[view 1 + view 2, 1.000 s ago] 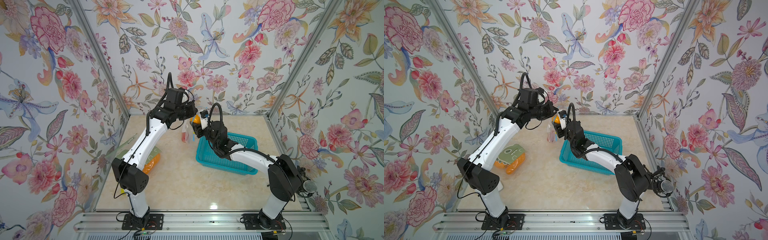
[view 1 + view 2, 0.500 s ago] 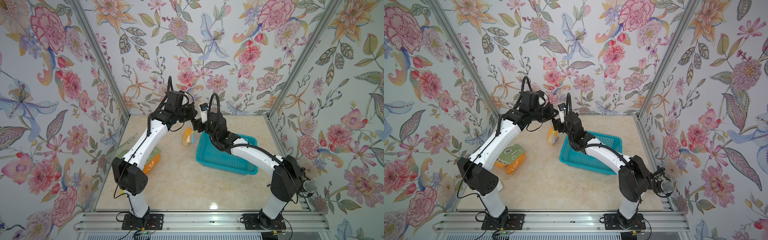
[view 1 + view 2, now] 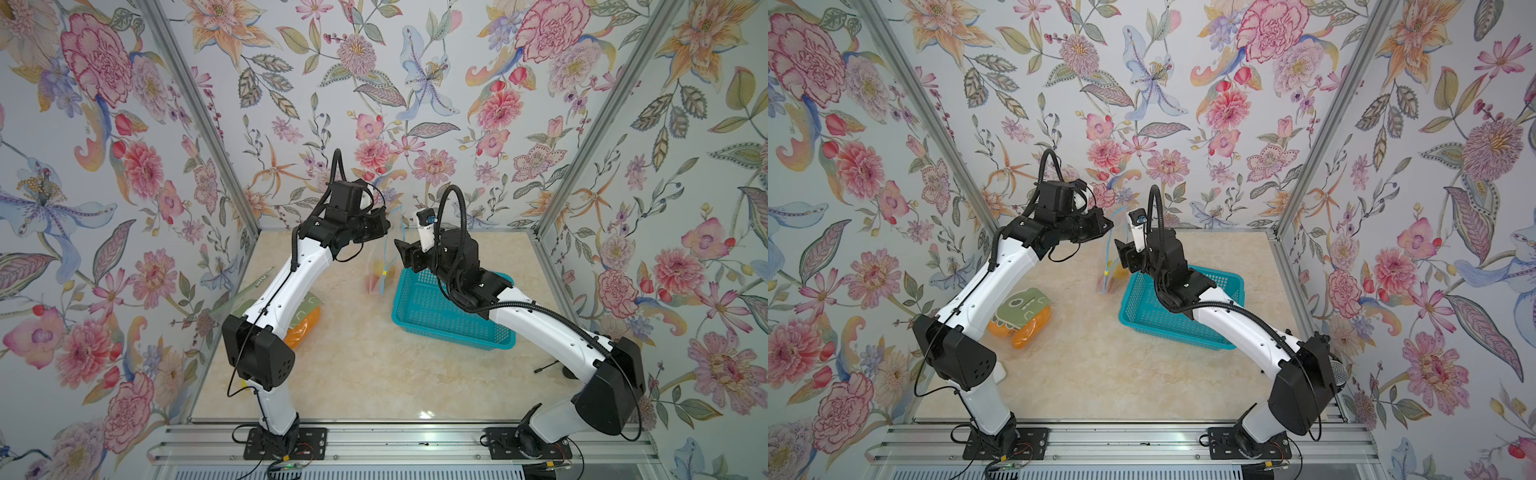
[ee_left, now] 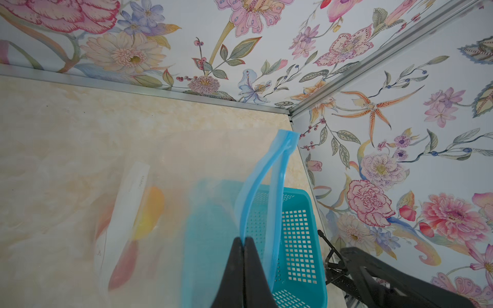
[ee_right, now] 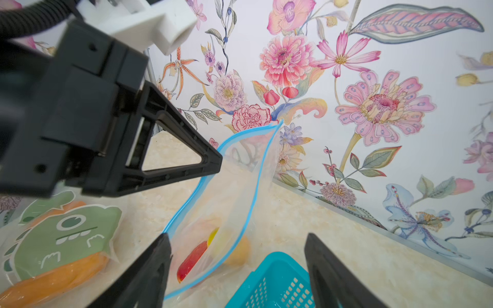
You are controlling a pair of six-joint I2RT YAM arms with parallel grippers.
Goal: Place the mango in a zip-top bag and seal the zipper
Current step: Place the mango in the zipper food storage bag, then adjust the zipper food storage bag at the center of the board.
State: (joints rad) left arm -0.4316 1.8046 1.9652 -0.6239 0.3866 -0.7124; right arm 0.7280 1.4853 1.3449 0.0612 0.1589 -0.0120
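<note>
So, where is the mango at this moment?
In both top views the mango lies inside the clear bag that the left gripper holds up, just left of the blue basket.

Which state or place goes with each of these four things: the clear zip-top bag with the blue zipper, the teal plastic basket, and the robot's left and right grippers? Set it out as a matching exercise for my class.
Column 1
1. clear zip-top bag with blue zipper
2. teal plastic mesh basket
3. left gripper
4. right gripper

Column 2
A. open, holding nothing
B. standing on the marble-look table
C. held up by its rim, mouth unsealed, red-and-yellow mango inside
D. shut on the bag's rim

Pairs: 1-C, 2-B, 3-D, 4-A
</note>
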